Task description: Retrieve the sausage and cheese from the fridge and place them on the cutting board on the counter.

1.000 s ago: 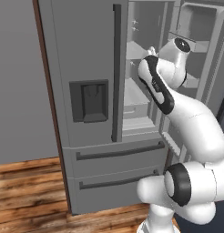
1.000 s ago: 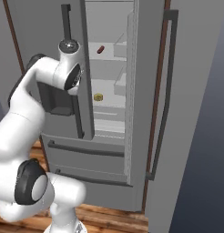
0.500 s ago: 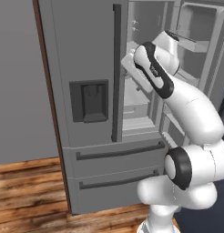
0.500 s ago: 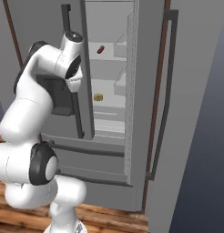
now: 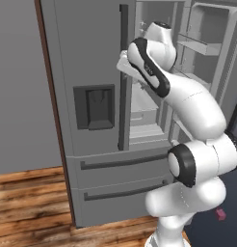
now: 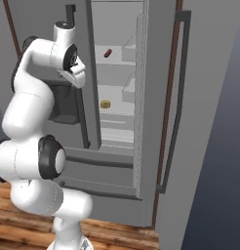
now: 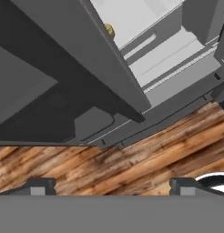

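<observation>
1. The tall grey French-door fridge (image 6: 117,161) stands with its right door (image 6: 200,127) swung wide open and its left door (image 5: 86,96), the one with the dark dispenser panel (image 5: 94,107), shut.
2. The small dark red-brown sausage link (image 6: 108,52) lies on an upper shelf inside the fridge, near the back of the open compartment.
3. The small yellow cheese chunk (image 6: 106,104) sits on a lower shelf of the fridge, below the sausage; from the hand view it (image 7: 109,31) peeks out just past the edge of the left door.
4. The white arm's two-finger gripper (image 7: 111,184) hangs in front of the fridge's left door beside its long dark vertical handle (image 5: 123,77), looking down at the brown wooden plank floor (image 7: 132,168).
5. Its fingertips (image 7: 40,185) stand wide apart with nothing between them.
</observation>
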Robot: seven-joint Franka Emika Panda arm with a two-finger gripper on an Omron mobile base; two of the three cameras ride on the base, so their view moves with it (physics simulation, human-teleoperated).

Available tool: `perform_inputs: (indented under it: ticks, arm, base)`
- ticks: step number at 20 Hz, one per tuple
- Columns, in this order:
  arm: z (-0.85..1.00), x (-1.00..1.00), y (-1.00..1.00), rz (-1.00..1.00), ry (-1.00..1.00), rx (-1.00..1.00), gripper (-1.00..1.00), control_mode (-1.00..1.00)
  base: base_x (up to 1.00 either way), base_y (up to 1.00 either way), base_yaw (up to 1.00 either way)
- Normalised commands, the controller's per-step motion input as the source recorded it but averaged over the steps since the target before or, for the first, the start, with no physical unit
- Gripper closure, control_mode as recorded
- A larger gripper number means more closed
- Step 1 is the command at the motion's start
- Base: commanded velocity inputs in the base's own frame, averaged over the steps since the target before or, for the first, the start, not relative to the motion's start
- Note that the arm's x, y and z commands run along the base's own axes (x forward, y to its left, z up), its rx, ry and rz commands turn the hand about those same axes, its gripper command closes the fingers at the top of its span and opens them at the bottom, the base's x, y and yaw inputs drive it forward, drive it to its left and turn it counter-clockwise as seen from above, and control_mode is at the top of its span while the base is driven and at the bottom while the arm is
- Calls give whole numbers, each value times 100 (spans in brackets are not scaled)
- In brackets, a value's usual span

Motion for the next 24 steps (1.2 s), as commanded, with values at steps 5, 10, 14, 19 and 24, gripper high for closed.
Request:
perform_inputs:
  ticks: [5,10,14,19,24]
  arm:
    - [-9,7,0,3,-28,-13,-100,-100]
    - [0,47,8,5,-19,-5,-100,-100]
    - [-1,42,0,8,-13,-4,-100,-100]
    - [0,16,0,17,-14,-10,-100,-100]
    - [0,20,0,13,-4,-12,-100,-100]
  base:
    - [0,0,0]
    - [0,0,0]
    - [0,0,0]
    - [0,0,0]
    - [0,0,0]
